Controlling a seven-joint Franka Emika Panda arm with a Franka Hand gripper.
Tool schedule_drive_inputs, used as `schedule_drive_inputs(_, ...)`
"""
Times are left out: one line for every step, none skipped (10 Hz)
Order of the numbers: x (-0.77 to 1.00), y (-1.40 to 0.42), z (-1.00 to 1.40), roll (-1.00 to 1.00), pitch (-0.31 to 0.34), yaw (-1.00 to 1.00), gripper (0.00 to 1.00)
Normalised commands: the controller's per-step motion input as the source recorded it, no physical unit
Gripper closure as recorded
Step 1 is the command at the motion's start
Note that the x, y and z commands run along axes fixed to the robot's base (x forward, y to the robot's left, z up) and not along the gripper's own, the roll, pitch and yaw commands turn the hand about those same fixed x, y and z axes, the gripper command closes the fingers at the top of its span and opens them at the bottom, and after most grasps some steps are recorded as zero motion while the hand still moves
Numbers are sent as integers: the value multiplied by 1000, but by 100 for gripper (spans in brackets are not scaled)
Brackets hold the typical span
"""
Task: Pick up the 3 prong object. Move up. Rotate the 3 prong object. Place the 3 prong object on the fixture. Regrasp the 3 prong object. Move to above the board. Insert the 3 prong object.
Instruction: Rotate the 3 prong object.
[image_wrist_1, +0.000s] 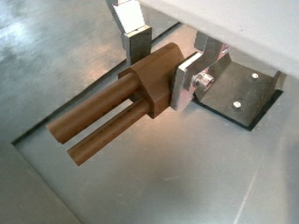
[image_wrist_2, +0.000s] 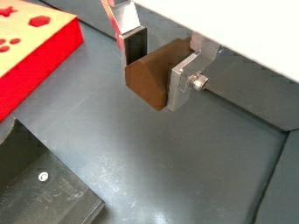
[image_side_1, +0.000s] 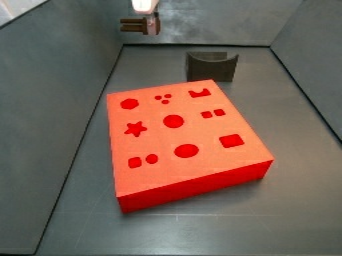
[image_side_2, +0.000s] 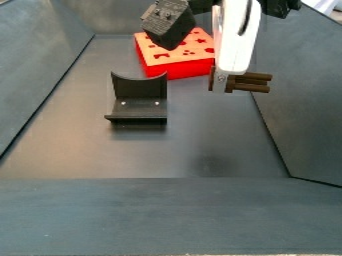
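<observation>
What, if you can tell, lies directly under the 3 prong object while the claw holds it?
Only bare grey floor lies under the 3 prong object, which the claw holds in the air. The fixture stands off to one side, empty.

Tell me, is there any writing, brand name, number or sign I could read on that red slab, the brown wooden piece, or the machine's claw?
None: no readable text in any view.
The board carries only cutout shapes, no letters or numbers.
The 3 prong object, held off the floor in the gripper, is plain wood.
The fixture is bare dark metal with two small screws.
</observation>
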Motion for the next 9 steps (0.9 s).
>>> schedule_drive_inputs(-3, 32, 2, -9, -2, -1000, 100)
schedule_drive_inputs(-4, 36, 2, -15, -4, -1000, 100)
schedule_drive_inputs(-3, 30, 1, -16, -4, -1000, 100)
schedule_drive_inputs(-3, 27, 1, -17, -4, -1000, 100)
schedule_drive_inputs(-3, 23, 1, -18, -4, -1000, 100)
schedule_drive_inputs(-3, 22, 1, -19, -4, -1000, 100)
schedule_drive_inputs(-3, 20, 0, -21, -4, -1000, 100)
schedule_drive_inputs(-3, 19, 0, -22, -5, -1000, 100)
schedule_drive_inputs(-3, 19, 0, -24, -5, -1000, 100)
